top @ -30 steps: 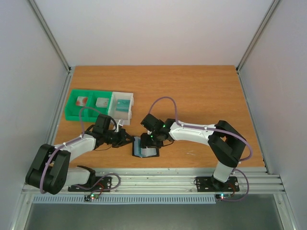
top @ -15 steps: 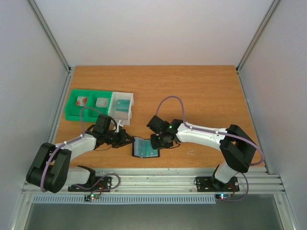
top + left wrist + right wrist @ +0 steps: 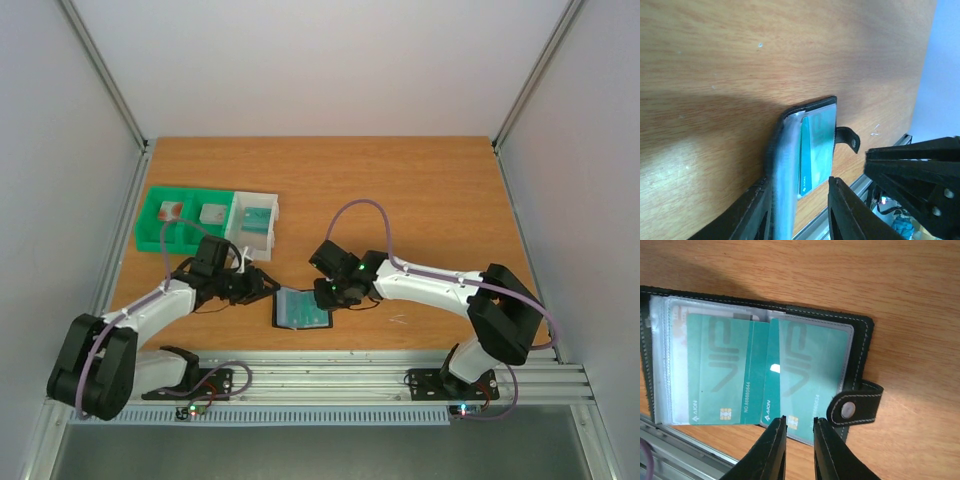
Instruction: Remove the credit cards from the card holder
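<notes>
The black card holder (image 3: 303, 309) lies open on the table near the front edge. Two teal credit cards (image 3: 715, 370) (image 3: 810, 365) sit in its clear pockets, and its clasp tab (image 3: 855, 407) sticks out at the side. My right gripper (image 3: 799, 422) hovers at the near edge of the right-hand card, jaws a narrow gap apart and holding nothing. My left gripper (image 3: 800, 210) is open at the holder's left side. The raised flap (image 3: 785, 165) stands between its fingers, against the left finger (image 3: 752, 212). A teal card (image 3: 807, 160) shows behind the flap.
A green tray (image 3: 150, 232) and a white tray (image 3: 262, 206) stand at the back left, with flat pieces in their compartments. The metal rail (image 3: 330, 372) runs just in front of the holder. The right gripper's black body (image 3: 920, 180) is close by in the left wrist view.
The left gripper has opened off the holder's flap. The right gripper has drawn back from over the holder to its right edge and narrowed its jaws.
</notes>
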`<state>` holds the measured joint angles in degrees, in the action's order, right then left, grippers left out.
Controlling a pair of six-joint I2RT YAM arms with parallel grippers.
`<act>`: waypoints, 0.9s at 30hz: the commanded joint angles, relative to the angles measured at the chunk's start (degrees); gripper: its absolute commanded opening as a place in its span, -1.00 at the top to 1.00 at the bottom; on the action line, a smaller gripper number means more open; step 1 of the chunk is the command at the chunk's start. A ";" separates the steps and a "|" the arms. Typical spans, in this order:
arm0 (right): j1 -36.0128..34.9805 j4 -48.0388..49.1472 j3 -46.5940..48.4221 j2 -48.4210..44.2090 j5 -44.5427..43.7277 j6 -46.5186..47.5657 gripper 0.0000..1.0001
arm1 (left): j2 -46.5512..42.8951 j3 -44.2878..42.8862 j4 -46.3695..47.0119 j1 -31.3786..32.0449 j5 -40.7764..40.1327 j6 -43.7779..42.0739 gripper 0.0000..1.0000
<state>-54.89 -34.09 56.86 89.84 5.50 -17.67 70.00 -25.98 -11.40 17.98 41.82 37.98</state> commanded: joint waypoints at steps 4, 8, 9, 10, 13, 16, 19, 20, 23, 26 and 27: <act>1.55 5.31 -2.28 2.53 2.68 -0.42 0.66 | -4.34 -2.15 -2.19 -0.02 -1.86 0.66 0.27; 2.24 7.02 -3.57 3.67 4.06 -0.75 0.66 | -5.73 -2.00 -1.75 0.93 -2.55 1.94 0.22; 2.36 7.38 -3.90 3.79 4.28 -0.91 0.67 | -5.68 -2.17 -1.84 1.68 -3.05 2.00 0.21; 2.41 7.86 -4.38 3.98 4.52 -1.00 0.67 | -5.48 -2.23 -1.68 2.42 -3.52 2.08 0.21; 2.64 8.96 -5.18 4.57 5.10 -1.24 0.69 | -3.35 -1.73 2.57 5.00 -3.70 3.80 0.21; 2.97 9.99 -5.96 5.32 5.24 -1.61 0.75 | 0.41 -1.13 7.86 7.67 -3.31 6.79 0.21; 3.36 10.74 -6.77 5.83 5.62 -1.72 0.82 | 3.94 -1.01 12.34 9.93 -3.77 8.62 0.22; 3.39 10.79 -7.03 5.82 5.58 -1.75 0.83 | 4.94 -1.01 13.57 10.49 -4.12 9.10 0.22; 3.48 10.85 -7.73 5.63 5.19 -1.77 0.86 | 7.66 -0.83 15.73 11.83 -5.17 9.89 0.22; 3.58 11.29 -8.28 5.41 5.46 -2.01 0.88 | 10.12 -0.50 18.26 12.69 -5.59 10.67 0.23; 3.60 11.51 -8.40 5.35 5.56 -2.05 0.88 | 10.93 -0.32 19.18 13.03 -5.72 11.06 0.24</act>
<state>-51.68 -23.55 50.09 95.02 11.22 -19.07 78.22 -26.61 0.03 29.87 37.65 47.24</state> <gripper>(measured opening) 0.063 0.385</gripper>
